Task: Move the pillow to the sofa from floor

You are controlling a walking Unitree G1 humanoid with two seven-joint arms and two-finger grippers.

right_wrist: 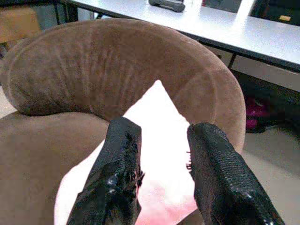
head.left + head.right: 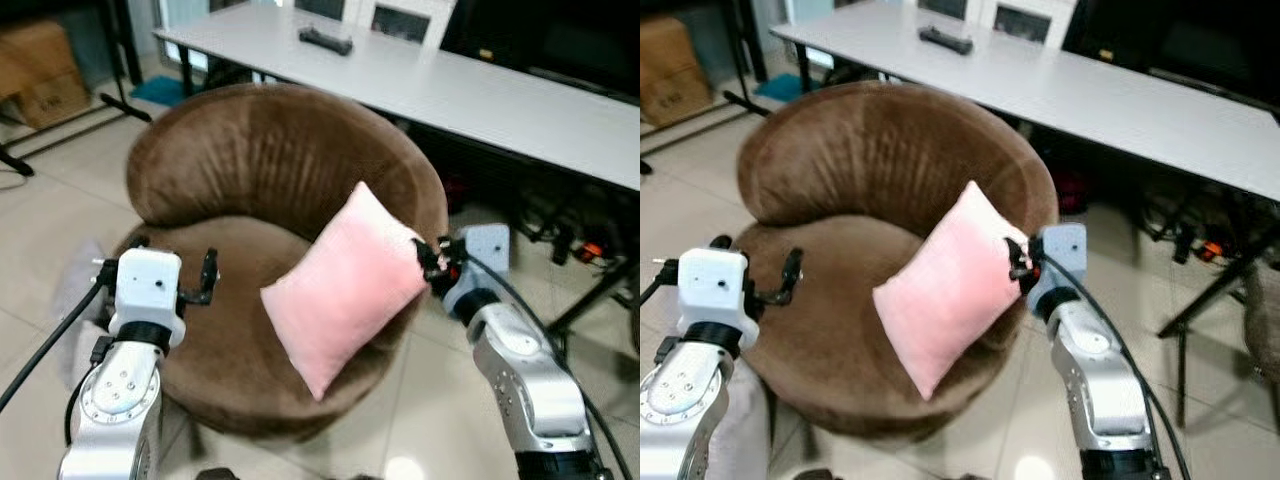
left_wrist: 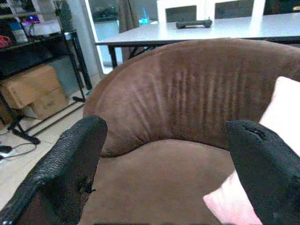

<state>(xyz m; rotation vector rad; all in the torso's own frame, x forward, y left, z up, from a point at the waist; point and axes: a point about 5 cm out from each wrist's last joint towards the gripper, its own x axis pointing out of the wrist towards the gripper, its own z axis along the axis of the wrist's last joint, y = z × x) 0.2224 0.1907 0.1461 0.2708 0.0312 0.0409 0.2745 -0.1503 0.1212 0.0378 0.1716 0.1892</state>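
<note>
Pink pillow [image 2: 345, 285]: propped tilted on the seat of the round brown sofa [image 2: 255, 150], leaning toward its right rim. Right gripper [image 2: 432, 259]: at the pillow's right edge, fingers [image 1: 123, 173] parted. Left gripper [image 2: 205, 278]: above the seat's left side, fingers [image 3: 65, 173] spread wide, holding nothing. White table [image 2: 480, 90] behind, black remote [image 2: 326, 40] on top.

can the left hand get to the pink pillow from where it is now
Probably yes: the left hand hangs open over the brown sofa seat, and only bare cushion lies between it and the pink pillow.
</note>
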